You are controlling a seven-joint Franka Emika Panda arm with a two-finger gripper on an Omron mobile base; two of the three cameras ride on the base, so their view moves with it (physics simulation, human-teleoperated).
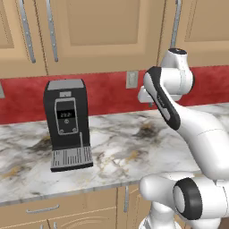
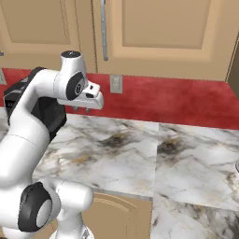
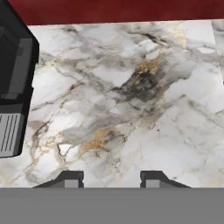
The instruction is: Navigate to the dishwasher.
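Observation:
The dishwasher is out of view. My gripper (image 2: 82, 109) hangs above the marble counter (image 2: 121, 154), pointing down at it in front of the red backsplash (image 2: 177, 100). In the hand view the gripper (image 3: 111, 178) is open: its two dark fingertips (image 3: 70, 177) stand well apart, with bare marble between them.
A black coffee machine (image 1: 67, 123) stands on the counter (image 1: 129, 147) to the left of the arm and shows at the left edge of the hand view (image 3: 13, 87). Tan wooden cabinets (image 1: 103, 31) with silver handles hang above, and more doors (image 1: 44, 210) sit below the counter. A wall outlet (image 2: 115, 84) sits on the backsplash.

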